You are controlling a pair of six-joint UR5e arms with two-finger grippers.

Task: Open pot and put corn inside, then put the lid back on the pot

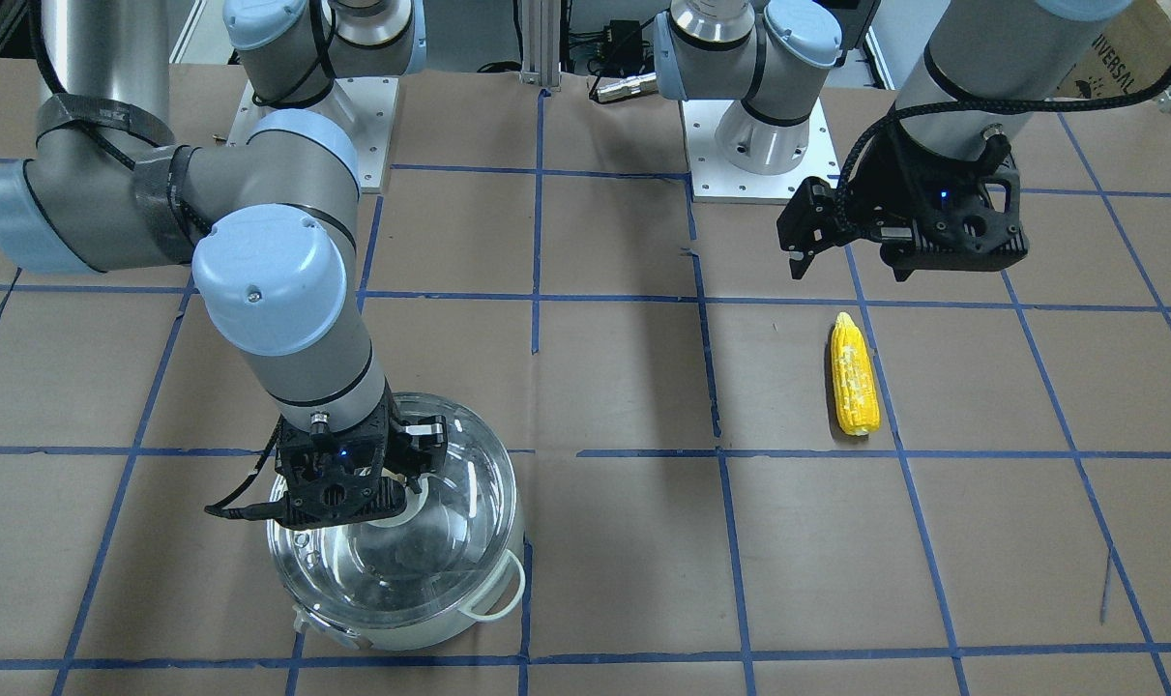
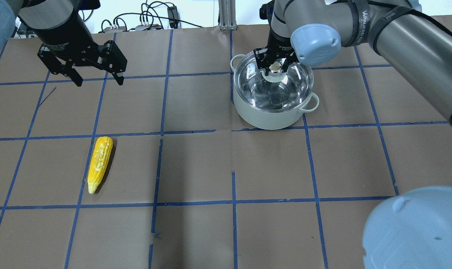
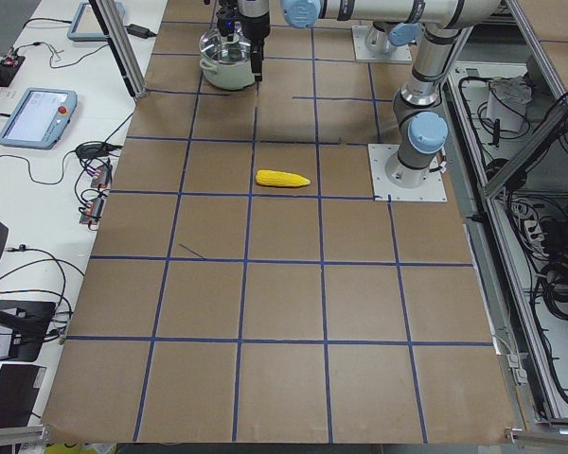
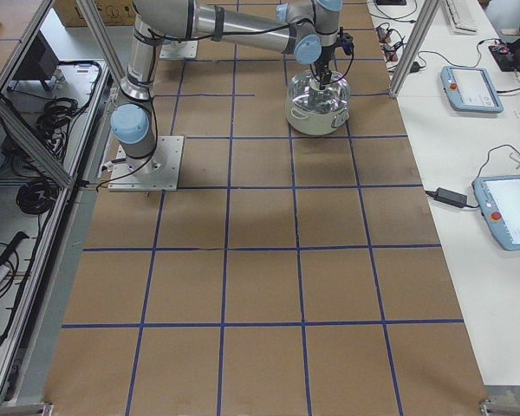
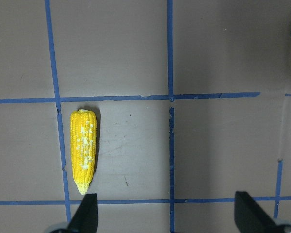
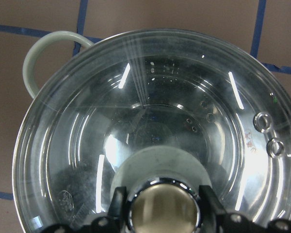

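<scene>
The pot [image 2: 270, 116], mint-white with two loop handles, stands on the brown table, right of centre in the overhead view. The glass lid [image 2: 295, 87] sits on it. My right gripper [image 2: 274, 68] comes down from above, its fingers closed against both sides of the lid's knob [image 6: 162, 211]. The yellow corn [image 2: 99, 162] lies flat on the table at the left, its point towards the robot. My left gripper [image 2: 99, 82] hangs open and empty above the table, beyond the corn. In the left wrist view the corn [image 5: 83, 153] is left of centre, ahead of the open fingers [image 5: 85, 216].
Brown paper with a blue tape grid [image 2: 233, 130] covers the table. The two arm base plates [image 1: 759, 164] stand at the robot's edge. Side tables with teach pendants [image 4: 471, 87] and cables run along the far side.
</scene>
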